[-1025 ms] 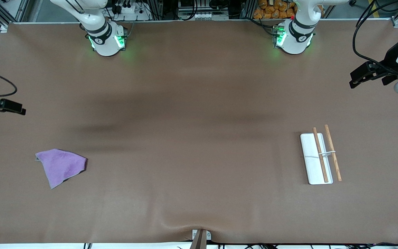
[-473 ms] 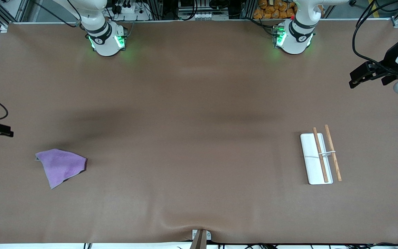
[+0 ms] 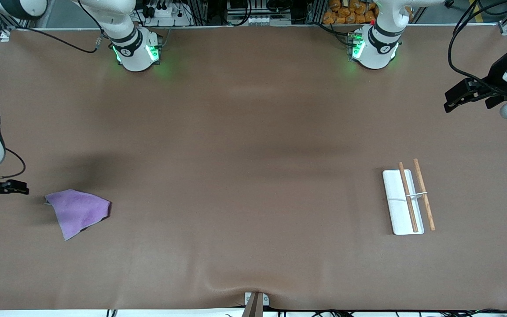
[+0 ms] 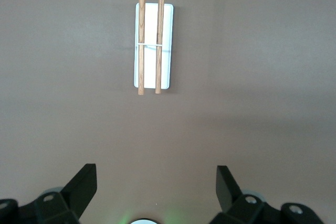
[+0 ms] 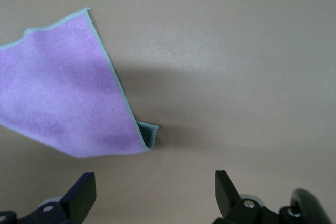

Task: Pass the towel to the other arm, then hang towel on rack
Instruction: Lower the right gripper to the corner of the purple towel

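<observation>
The purple towel [image 3: 78, 211] lies folded flat on the brown desk [image 3: 244, 176] toward the right arm's end; no writing shows on it. The right wrist view alone reveals its pale blue-green edging. The right claw [image 5: 152, 195], spread wide and empty, hovers just beside the towel's corner. The rack [image 3: 407, 200] lies well apart toward the left arm's end. The left claw [image 4: 155, 187], also wide, waits in the air; its wrist view shows the rack.

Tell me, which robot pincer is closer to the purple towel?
Right. The right pincer is beside the towel, open; the left pincer waits open at the rack's end.
</observation>
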Robot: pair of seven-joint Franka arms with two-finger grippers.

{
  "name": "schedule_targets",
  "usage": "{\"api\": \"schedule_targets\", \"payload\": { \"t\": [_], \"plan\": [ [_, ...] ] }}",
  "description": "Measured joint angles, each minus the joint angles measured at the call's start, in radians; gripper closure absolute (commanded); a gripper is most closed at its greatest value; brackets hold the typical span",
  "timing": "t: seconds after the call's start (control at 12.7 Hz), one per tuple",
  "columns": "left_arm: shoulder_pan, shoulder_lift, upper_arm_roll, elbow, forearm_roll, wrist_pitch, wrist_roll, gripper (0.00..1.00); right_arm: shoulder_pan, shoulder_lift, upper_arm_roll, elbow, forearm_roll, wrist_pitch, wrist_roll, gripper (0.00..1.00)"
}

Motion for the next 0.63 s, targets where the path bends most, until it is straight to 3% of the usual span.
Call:
{"api": "schedule_targets", "payload": {
  "t": [0.24, 0.63],
  "plan": [
    [0.0, 0.0, 0.0, 0.0, 0.0, 0.0, 0.0, 0.0, -0.001, 0.04, 0.001, 0.001, 0.078, -0.005, 0.0, 0.0],
    [-0.001, 0.0, 0.0, 0.0, 0.0, 0.0, 0.0, 0.0, -0.001, 0.105, 0.002, -0.002, 0.108, -0.009, 0.035, 0.0]
  ]
}}
